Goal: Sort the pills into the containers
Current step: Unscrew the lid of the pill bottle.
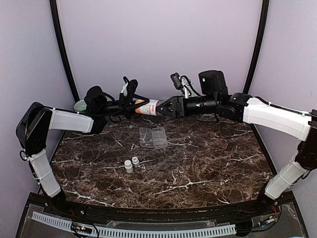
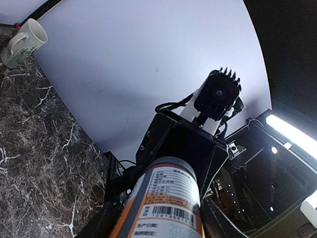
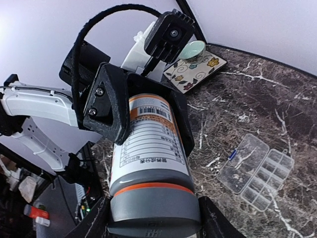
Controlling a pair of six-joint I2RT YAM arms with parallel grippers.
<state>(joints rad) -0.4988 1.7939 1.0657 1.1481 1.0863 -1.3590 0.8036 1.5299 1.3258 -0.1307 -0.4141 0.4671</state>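
An orange bottle (image 1: 147, 107) with a white label and grey cap (image 3: 153, 208) hangs level in the air above the back of the table. My left gripper (image 1: 133, 106) is shut on its body (image 2: 168, 198). From the other side, my right gripper (image 1: 161, 107) has its two fingers pressed against the sides of the grey cap. The clear pill box (image 1: 152, 137) lies open on the marble below, its compartments (image 3: 265, 178) facing up. No pills show in any view.
Two small white bottles (image 1: 129, 166) (image 1: 135, 161) stand on the marble nearer the arms' bases. A pale bowl (image 2: 22, 42) sits at the back left by the wall, on a flowered tile (image 3: 198, 72). Curved dark poles rise at both back corners.
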